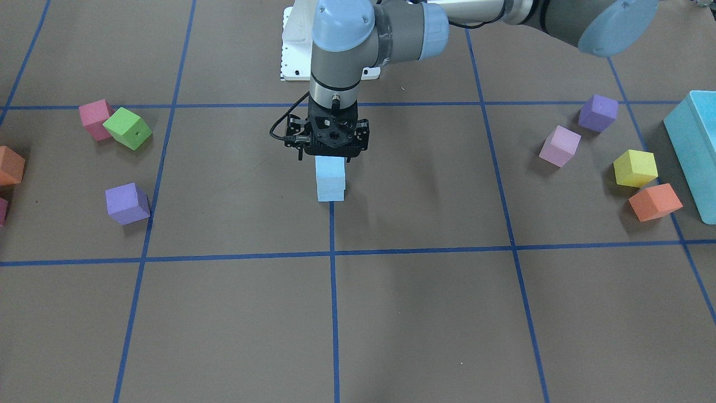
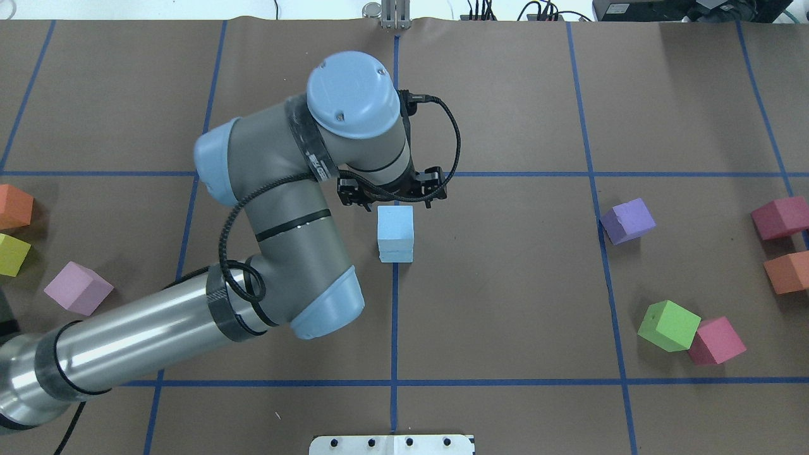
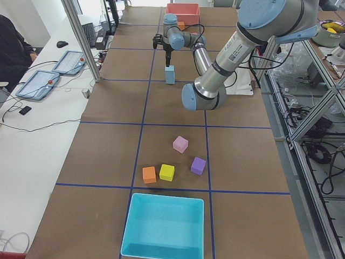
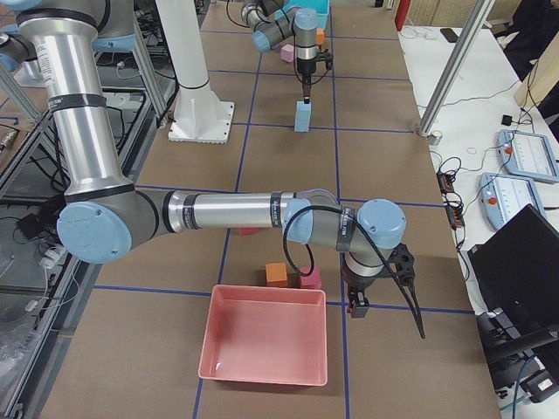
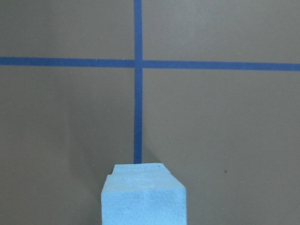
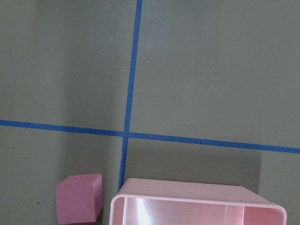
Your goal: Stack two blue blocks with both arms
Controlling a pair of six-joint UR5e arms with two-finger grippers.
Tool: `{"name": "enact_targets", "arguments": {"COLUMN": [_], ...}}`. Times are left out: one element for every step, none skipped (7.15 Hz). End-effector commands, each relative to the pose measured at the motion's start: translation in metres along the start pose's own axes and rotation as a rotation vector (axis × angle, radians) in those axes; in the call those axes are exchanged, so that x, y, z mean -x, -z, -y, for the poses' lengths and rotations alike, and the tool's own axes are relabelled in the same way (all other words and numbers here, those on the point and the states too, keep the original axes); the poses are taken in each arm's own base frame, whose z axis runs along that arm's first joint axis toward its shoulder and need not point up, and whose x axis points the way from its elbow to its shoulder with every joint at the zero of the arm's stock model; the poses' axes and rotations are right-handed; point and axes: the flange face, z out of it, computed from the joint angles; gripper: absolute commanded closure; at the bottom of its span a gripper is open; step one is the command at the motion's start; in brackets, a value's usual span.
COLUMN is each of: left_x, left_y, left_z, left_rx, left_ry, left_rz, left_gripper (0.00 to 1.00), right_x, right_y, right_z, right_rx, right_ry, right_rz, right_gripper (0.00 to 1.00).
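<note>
Two pale sky-blue blocks stand stacked on the blue tape line at the table's middle, the upper blue block (image 1: 330,166) squarely on the lower blue block (image 1: 330,191). The stack also shows in the overhead view (image 2: 395,234). My left gripper (image 1: 326,153) hangs just above the stack, open, with its fingertips wider apart than the block and holding nothing. The left wrist view shows the stack's top (image 5: 143,194) right below. My right gripper (image 4: 354,305) is far off at the table's right end beside a pink bin (image 4: 262,336); I cannot tell whether it is open or shut.
Loose cubes lie on both sides: purple (image 1: 127,203), green (image 1: 128,128) and pink (image 1: 94,118) on one side, yellow (image 1: 635,168), orange (image 1: 654,202), lilac (image 1: 559,146) and purple (image 1: 598,112) on the other. A teal bin (image 1: 696,151) stands there. A pink cube (image 6: 79,197) sits by the pink bin's rim (image 6: 197,199).
</note>
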Motion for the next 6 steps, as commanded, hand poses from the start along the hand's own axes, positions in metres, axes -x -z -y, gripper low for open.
{"name": "enact_targets", "arguments": {"left_x": [0.112,0.173,0.231,0.3,0.367,0.431], "left_y": [0.078,0.086,0.084,0.089,0.101,0.1], "left_z": [0.078,0.099,0.107,0.103,0.101,0.092], "left_rx": [0.049,0.027,0.024,0.026,0.025,0.039], "left_ry": [-0.054,-0.117,-0.191,-0.275,-0.342,-0.381], "left_rz": [-0.028,0.005,0.048,0.088,0.128,0.159], "left_gripper": [0.03,0.03,0.03,0.03,0.03,0.02], "right_x": [0.002,0.003,0.004,0.006,0.007,0.007], "right_y": [0.002,0.002,0.003,0.004,0.004,0.002], "right_z": [0.002,0.003,0.003,0.003,-0.002,-0.009], "right_rx": [-0.003,-0.004,-0.008,-0.014,-0.018,-0.016], "right_ry": [-0.007,-0.009,-0.007,-0.007,-0.002,-0.002], "right_rz": [-0.001,0.005,0.012,0.026,0.027,0.025], "right_gripper": [0.0,0.0,0.0,0.0,0.0,0.0]}}
